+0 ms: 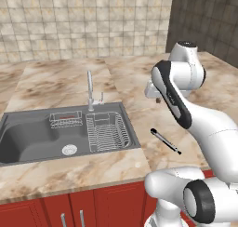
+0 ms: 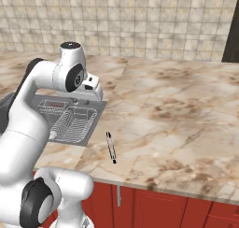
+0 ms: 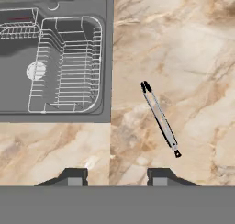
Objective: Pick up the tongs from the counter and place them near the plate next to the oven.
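While the gripper (image 3: 117, 178) hangs high above the counter (image 2: 177, 110), its fingers spread wide and holding nothing, the tongs (image 3: 159, 118) lie flat on the marbled stone just right of the sink (image 1: 18, 133), slanted, well apart from the fingertips. The likeliest failure, by this view, is a poor pinch: the tongs are slim and lie at an angle, so jaws that descend without turning to cross them could close on one end and let them swing, or nudge them away over the smooth stone. Low as the tongs sit, the fingertips may also strike the counter. A wire dish rack (image 1: 107, 130) sits inside the sink, with a steel faucet (image 1: 90, 89) behind it. Nothing stands between the hand and the tongs.
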